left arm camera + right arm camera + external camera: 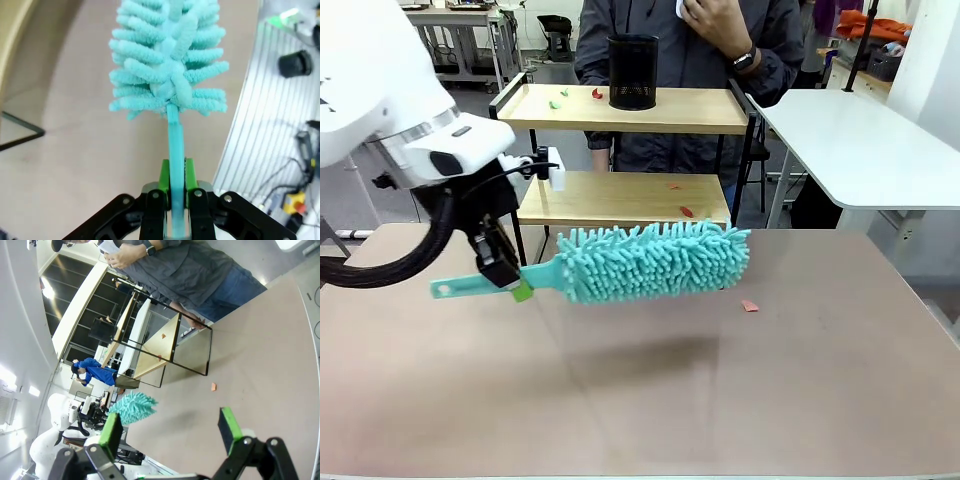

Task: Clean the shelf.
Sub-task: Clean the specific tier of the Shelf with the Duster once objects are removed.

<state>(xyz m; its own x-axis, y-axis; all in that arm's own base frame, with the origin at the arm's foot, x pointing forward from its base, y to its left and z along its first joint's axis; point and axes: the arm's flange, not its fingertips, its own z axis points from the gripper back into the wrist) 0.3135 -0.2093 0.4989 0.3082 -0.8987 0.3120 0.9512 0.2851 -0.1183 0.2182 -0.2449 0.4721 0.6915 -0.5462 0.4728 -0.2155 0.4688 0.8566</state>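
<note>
Shelf (620, 198) is standing upper centre, just beyond the duster (655, 262) hanging crosswise before it; my left hand (512, 275) is pinching its handle (470, 287), my right hand (169, 426) is gaping wide.

The duster (650, 262) was turquoise all over, fluffy head and handle alike. The left gripper (520, 288) was black with bright green pads (163, 172), on a white arm (380, 90); the right gripper (170, 426) wore the same black and green. The shelf (620, 197) had pale wooden boards in a thin black frame. On its top board stood a black mesh pen cup (633, 72), with a red scrap (597, 94) and a green scrap (555, 103) nearby. An orange-red scrap (750, 306) lay on the dull pinkish-brown table (770, 400). The person's shirt (690, 60) was dark grey.
</note>
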